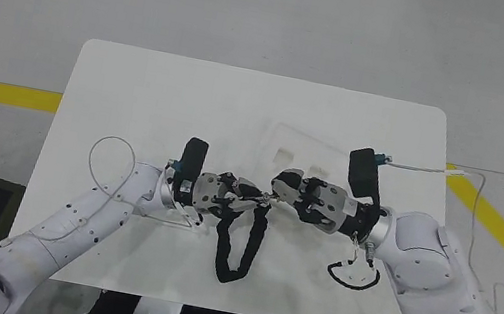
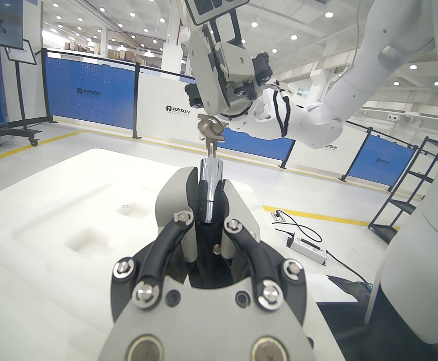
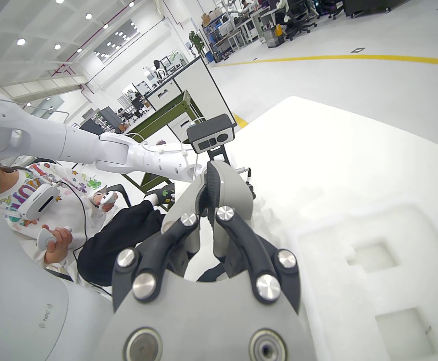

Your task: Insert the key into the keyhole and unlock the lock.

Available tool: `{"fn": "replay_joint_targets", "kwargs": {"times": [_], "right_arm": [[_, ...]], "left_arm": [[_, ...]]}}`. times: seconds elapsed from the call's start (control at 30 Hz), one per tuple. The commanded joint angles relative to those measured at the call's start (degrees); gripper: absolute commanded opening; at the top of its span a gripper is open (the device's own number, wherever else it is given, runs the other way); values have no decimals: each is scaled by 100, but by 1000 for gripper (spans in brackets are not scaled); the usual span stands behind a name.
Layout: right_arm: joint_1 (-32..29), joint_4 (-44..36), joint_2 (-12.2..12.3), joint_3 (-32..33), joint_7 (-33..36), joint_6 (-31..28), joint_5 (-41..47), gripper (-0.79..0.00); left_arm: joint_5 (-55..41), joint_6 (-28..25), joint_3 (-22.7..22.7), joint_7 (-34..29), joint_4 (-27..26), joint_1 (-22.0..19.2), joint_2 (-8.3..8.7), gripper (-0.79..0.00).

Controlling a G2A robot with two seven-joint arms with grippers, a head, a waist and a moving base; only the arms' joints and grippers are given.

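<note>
key tip in the keyhole, turn not yet made

the left jaws are clamped on the lock, held above the surface with its black cable loop drooping. the key, its bow free of the shut right jaws, has its tip in the keyhole with blade showing; full seating and the turn seem left.
</note>
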Motion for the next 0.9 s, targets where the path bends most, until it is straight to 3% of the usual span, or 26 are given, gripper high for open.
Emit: {"fn": "replay_joint_targets", "kwargs": {"times": [0.0, 0.43, 0.87], "right_arm": [[17, 16, -2, -10, 5, 1, 17, -785], [-148, -79, 56, 394, -76, -41, 21, -785], [74, 175, 21, 123, 44, -12, 160, -785]], "left_arm": [[1, 0, -3, -1, 1, 0, 1, -785], [-7, 0, -63, -1, 31, 24, 26, -785], [-46, 0, -78, 0, -73, 54, 50, -785]]}}
